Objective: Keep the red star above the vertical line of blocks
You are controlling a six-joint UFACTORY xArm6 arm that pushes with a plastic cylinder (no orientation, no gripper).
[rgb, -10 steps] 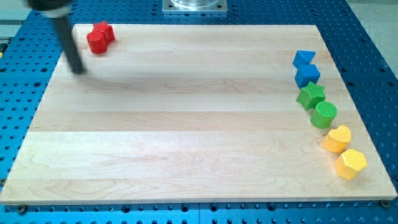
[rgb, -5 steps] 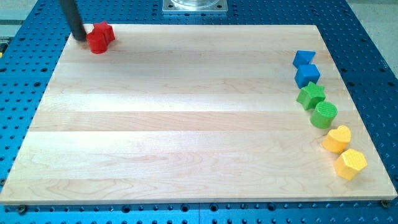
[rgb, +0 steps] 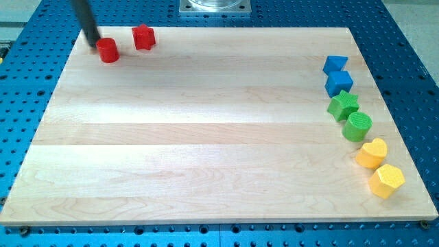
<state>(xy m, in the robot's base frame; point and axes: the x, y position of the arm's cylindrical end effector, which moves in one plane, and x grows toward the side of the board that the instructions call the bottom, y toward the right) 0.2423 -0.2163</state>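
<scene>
- There is no pincer on this arm, so nothing opens, closes or holds; the dark rod ends in my tip [rgb: 95,44], which sits at the view's top left, touching or just beside the left edge of the red cylinder [rgb: 107,50].
- The red star [rgb: 143,37] lies near the table's [rgb: 206,171] top edge, a little to the right of the red cylinder and apart from it, well apart from the line on the view's right.
- That line runs downward: blue block [rgb: 335,64], blue cube [rgb: 339,83], green star [rgb: 343,105], green cylinder [rgb: 358,126], yellow heart [rgb: 372,152], yellow hexagon [rgb: 387,180].
- Risk, as I judge it: my tip is against the cylinder, not the star, so a push to the right would likely drive the wrong block, or knock it into the star off-centre.
- The star sits close to the top edge; a push angled upward could slide it off the table.
- A long run to the right could overshoot and scatter the blue blocks.
</scene>
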